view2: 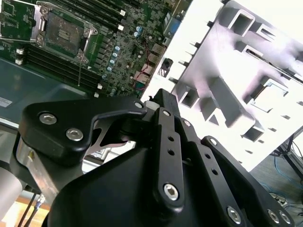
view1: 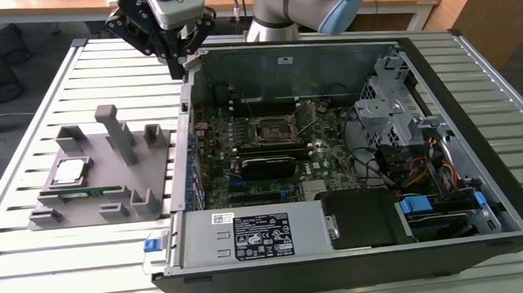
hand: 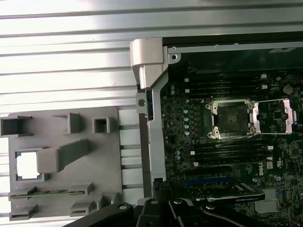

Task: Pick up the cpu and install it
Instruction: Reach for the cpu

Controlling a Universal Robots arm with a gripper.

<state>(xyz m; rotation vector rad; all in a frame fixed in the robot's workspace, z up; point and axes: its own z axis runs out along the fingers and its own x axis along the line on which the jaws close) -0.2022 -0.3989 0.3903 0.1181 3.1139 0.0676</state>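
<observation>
The cpu (view1: 71, 170) is a small silvery square lying flat in a pocket of the grey parts holder (view1: 112, 173) on the table, on the exterior view's left of the open computer case (view1: 332, 150). In the first wrist view the cpu (hand: 27, 165) sits in the holder (hand: 94, 156). The motherboard socket (view1: 270, 129) stands bare with its metal cover swung open (hand: 232, 118). My gripper (view1: 178, 63) hangs high over the case's far corner, well away from the cpu. Its black body (view2: 165, 156) looms in the second wrist view, with the socket (view2: 64, 30) beyond it.
A thin green memory stick (view1: 87, 191) lies in a slot of the holder beside the cpu. Upright grey posts (view1: 118, 129) rise from the holder. Drive bays and cables (view1: 421, 159) crowd the case's side on the exterior view's right. The slatted table (view1: 37, 262) runs around everything.
</observation>
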